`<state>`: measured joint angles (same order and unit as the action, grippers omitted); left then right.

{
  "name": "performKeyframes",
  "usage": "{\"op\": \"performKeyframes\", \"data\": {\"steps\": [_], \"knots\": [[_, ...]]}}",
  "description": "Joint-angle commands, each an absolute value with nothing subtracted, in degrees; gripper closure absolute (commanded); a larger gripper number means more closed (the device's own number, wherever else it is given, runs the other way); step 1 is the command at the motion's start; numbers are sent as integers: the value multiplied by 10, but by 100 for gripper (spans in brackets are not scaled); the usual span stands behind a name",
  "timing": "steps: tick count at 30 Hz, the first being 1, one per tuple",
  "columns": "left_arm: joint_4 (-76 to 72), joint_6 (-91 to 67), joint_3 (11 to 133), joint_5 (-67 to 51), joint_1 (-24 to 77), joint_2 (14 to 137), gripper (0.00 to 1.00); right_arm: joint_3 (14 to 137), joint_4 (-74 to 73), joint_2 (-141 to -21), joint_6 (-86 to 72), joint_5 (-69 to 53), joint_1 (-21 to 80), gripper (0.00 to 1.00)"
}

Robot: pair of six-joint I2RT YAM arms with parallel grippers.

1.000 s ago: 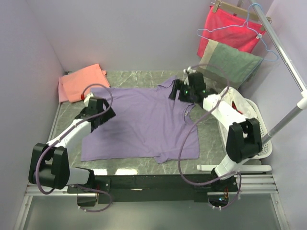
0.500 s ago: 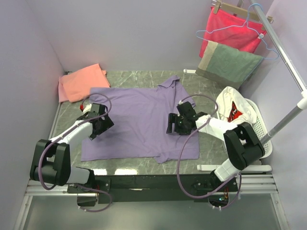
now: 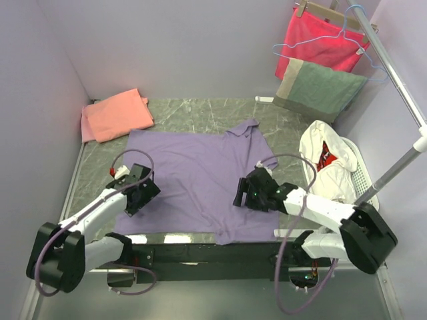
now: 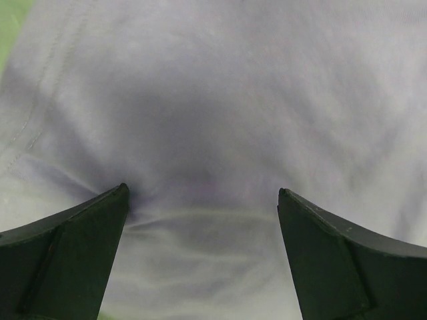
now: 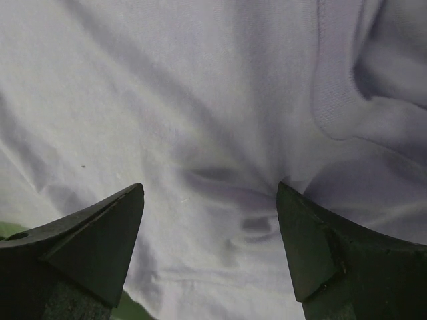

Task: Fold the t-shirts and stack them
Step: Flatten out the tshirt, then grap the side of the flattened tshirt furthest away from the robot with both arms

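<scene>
Progress is slight so far: nearest the arm bases, the lavender-purple t-shirt (image 3: 193, 170) lies spread flat and unfolded across the middle of the counter (image 3: 200, 110). Its collar points toward the right, its hem toward the left, one short sleeve reaches the near edge and the other points away. The left pincer (image 3: 139, 193) hangs low over the hem end with its fingers spread wide and nothing between them. In the left wrist view the tips sit at the cloth with faint creases running between them, so they are touching it. The right pincer (image 3: 248, 193) is likewise open and empty, low over the shirt just beside the collar, which shows at the upper right of the right wrist view. No fold has been made in this shirt yet, and both arms are dragging it toward the near edge, pressing on it with open fingers. Farther back, in the far left corner, the salmon-pink t-shirt (image 3: 115, 115) lies as a compact, apparently folded bundle, just beside the purple shirt's far corner. What remains is to fold the purple shirt and stack the two together. To the right stands a white laundry basket (image 3: 363, 183) with pale cloth in it. Beyond it a red cloth (image 3: 320, 40) and a grey-green towel (image 3: 313, 87) hang from a rail.
</scene>
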<state>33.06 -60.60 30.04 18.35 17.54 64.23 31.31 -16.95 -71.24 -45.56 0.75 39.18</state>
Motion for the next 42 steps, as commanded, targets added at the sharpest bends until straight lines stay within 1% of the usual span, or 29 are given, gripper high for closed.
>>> {"op": "performKeyframes", "data": {"steps": [1, 2, 4, 5, 6, 7, 8, 9, 11, 12, 13, 14, 15, 16, 17, 18, 19, 20, 22, 23, 24, 26, 28, 34, 36, 41, 42], "knots": [[418, -710, 286, 185, 234, 612, 1, 269, -355, -662, -540, 32, 436, 13], [435, -718, 292, 197, 238, 606, 1, 271, -363, -622, -542, 38, 441, 13], [438, -717, 316, 209, 239, 575, 1, 297, -384, -586, -534, 55, 443, 11], [446, -705, 328, 233, 239, 563, 1, 314, -388, -559, -526, 89, 442, 11], [448, -695, 357, 245, 239, 546, 0, 358, -395, -551, -517, 113, 439, 5], [448, -685, 372, 265, 238, 541, 1, 384, -411, -548, -500, 137, 436, 2], [456, -671, 392, 284, 238, 539, 1, 434, -412, -551, -486, 177, 430, 0], [473, -667, 430, 321, 238, 546, 1, 456, -412, -555, -471, 191, 420, 0], [492, -664, 467, 361, 236, 558, 1, 502, -386, -579, -424, 207, 372, 0], [488, -661, 495, 402, 236, 576, 0, 511, -367, -589, -406, 190, 349, 0], [477, -656, 506, 418, 234, 584, 0, 519, -336, -601, -378, 178, 323, 0], [464, -638, 516, 432, 223, 595, 1, 533, -319, -630, -367, 164, 265, 0], [440, -621, 523, 441, 219, 617, 1, 539, -296, -646, -353, 135, 244, 0], [365, -592, 523, 432, 212, 630, 0, 548, -264, -664, -333, 127, 220, 0], [320, -528, 524, 410, 184, 645, 0, 573, -252, -707, -327, 120, 188, 0], [292, -507, 532, 389, 167, 683, 1, 586, -237, -730, -319, 109, 172, 0], [247, -485, 540, 339, 150, 705, 0, 605, -228, -756, -307, 80, 160, 0], [235, -463, 548, 321, 119, 728, 0, 643, -224, -807, -302, 74, 143, 1], [192, -440, 575, 293, 97, 800, 0, 685, -220, -857, -286, 58, 131, 1], [180, -423, 584, 279, 79, 823, 1, 727, -221, -907, -284, 57, 123, 1], [178, -420, 610, 266, 68, 870, 1, 748, -221, -932, -281, 49, 112, 1], [167, -415, 636, 227, 38, 916, 1, 813, -231, -1005, -279, 24, 101, 3], [154, -418, 674, 209, 25, 976, 0, 851, -233, -1062, -282, 2, 91, 5], [173, -403, 800, 206, 14, 1111, 0, 973, -265, -1176, -300, -22, 82, 6], [177, -405, 823, 198, 10, 1141, 1, 1004, -272, -1192, -307, -33, 81, 7], [163, -410, 832, 167, 1, 1177, 4, 1022, -266, -1218, -316, -44, 79, 9], [165, -406, 833, 167, 1, 1182, 6, 1031, -272, -1229, -316, -45, 80, 11]]}}
